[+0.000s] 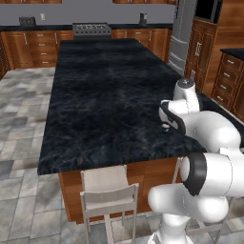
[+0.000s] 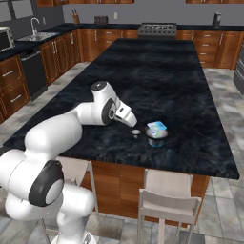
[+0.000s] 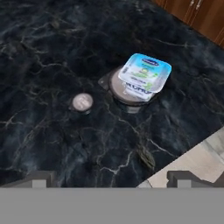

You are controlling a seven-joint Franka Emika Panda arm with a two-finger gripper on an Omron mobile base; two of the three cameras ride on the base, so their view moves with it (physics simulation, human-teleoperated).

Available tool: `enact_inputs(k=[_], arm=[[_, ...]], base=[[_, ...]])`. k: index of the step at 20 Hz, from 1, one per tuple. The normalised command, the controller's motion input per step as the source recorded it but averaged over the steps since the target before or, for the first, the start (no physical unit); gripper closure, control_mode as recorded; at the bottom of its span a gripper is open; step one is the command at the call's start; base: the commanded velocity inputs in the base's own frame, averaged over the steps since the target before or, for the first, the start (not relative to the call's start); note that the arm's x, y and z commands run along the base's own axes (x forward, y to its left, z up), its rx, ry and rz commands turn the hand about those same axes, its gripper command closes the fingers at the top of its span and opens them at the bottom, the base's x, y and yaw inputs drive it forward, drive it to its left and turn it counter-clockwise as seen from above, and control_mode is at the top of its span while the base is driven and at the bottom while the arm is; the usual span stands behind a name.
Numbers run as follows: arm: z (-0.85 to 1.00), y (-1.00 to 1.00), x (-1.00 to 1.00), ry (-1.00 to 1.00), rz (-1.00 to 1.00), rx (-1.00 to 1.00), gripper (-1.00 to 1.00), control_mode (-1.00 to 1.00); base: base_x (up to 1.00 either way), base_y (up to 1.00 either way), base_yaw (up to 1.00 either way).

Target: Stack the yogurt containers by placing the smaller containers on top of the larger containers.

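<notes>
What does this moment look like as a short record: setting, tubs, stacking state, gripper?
setting: dark marble island counter in a kitchen, two stools at its near edge
blue-topped tub: sits tilted on top of the larger round tub, near the counter's front edge
small round item: alone on the counter, beside the stack, apart from it
gripper: jaws open, holding nothing, back from the stack
stacking: blue-topped tub already on the larger one

Counter [image 2: 157, 76] — glossy dark marble; cabinets [image 2: 57, 52] — wood

White arm [image 1: 200, 128] leans over the dark island counter [image 1: 105, 95] (two stools [image 1: 108, 193] below).
</notes>
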Motion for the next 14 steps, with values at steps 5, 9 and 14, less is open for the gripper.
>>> enact_inputs(k=[5, 9, 14], arm=[[-0.11, 0.0, 0.1, 0.0, -0.01, 0.13, -1.0, -1.0], [0.0, 0.02, 0.07, 0.0, -0.04, 0.11, -1.0, -1.0], [0.0, 0.06, 0.06, 0.0, -0.11, 0.07, -1.0, -1.0]], base=[[0.0, 0.0, 0.0], [0.0, 0.0, 0.0], [0.0, 0.0, 0.0]])
